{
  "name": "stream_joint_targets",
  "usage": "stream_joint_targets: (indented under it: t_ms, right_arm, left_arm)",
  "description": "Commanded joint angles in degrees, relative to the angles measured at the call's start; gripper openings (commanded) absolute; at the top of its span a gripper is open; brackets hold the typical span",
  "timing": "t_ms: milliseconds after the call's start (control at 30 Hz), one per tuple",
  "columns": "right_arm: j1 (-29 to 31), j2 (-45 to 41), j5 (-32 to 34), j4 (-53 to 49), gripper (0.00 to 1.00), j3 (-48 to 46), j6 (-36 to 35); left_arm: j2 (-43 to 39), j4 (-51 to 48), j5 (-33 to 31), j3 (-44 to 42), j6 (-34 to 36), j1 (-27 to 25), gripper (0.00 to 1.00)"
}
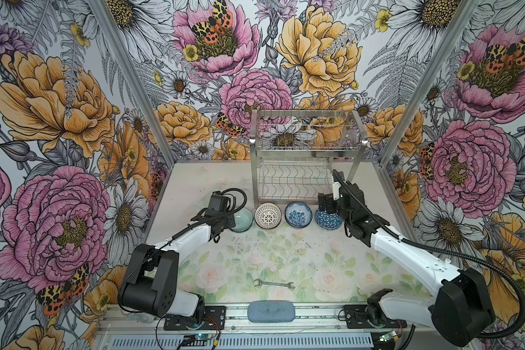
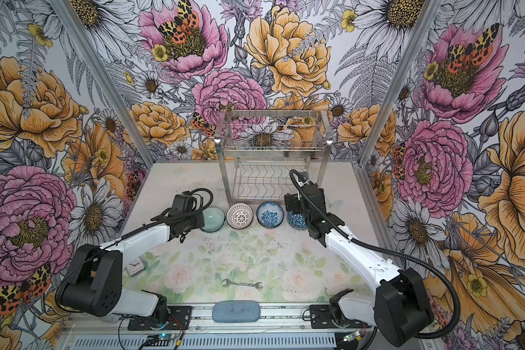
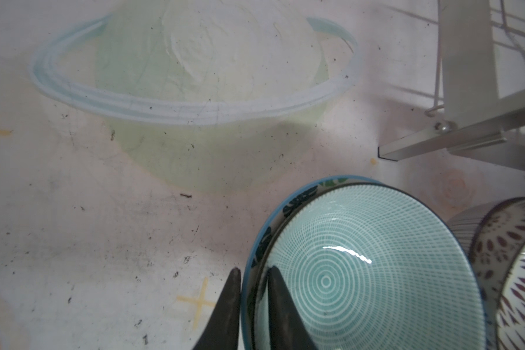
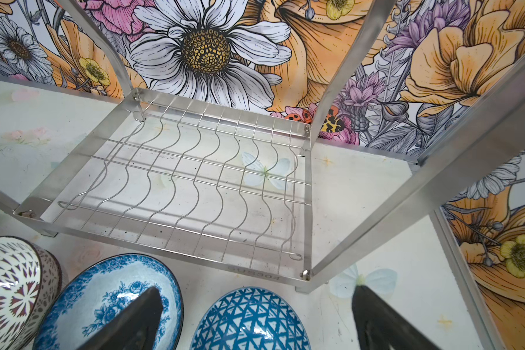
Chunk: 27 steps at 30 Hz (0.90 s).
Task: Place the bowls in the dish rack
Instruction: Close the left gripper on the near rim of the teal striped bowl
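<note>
Four bowls stand in a row in front of the dish rack (image 1: 306, 148): mint green bowl (image 1: 243, 218), white lattice bowl (image 1: 267, 214), blue floral bowl (image 1: 298, 213) and blue triangle bowl (image 1: 330, 222). My left gripper (image 3: 253, 285) is shut on the near rim of the mint green bowl (image 3: 376, 272), one finger outside and one inside. A blue edge with dark leaf marks shows around that rim. My right gripper (image 4: 256, 289) hangs open over the blue triangle bowl (image 4: 252, 321), its fingers (image 4: 134, 321) wide on either side. The dish rack's lower tier (image 4: 194, 181) holds nothing.
A wrench (image 1: 274, 284) lies near the table's front, and a blue-grey oblong pad (image 1: 270, 312) sits on the front rail. A small clock (image 2: 135, 266) lies by the left arm. The dish rack's metal leg (image 3: 467, 121) stands close beyond the mint green bowl. Flowered walls close in three sides.
</note>
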Motion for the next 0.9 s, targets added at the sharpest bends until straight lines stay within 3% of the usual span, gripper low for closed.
stream_joint_targets:
  t_ms: [0, 233, 867]
  right_arm:
    - [0.4, 0.6, 0.5, 0.0, 0.99, 2.2, -0.9]
    - [0.4, 1.4, 0.1, 0.0, 0.99, 2.8, -0.9]
    - [0.5, 2.5, -0.6, 0.1, 1.0, 2.6, -0.4]
  left_arm:
    - [0.4, -0.1, -1.5, 1.7, 1.0, 0.2, 0.17]
    - [0.3, -0.5, -1.9, 2.2, 1.3, 0.3, 0.13]
    - [-0.6, -1.2, -2.6, 2.3, 2.3, 0.0, 0.15]
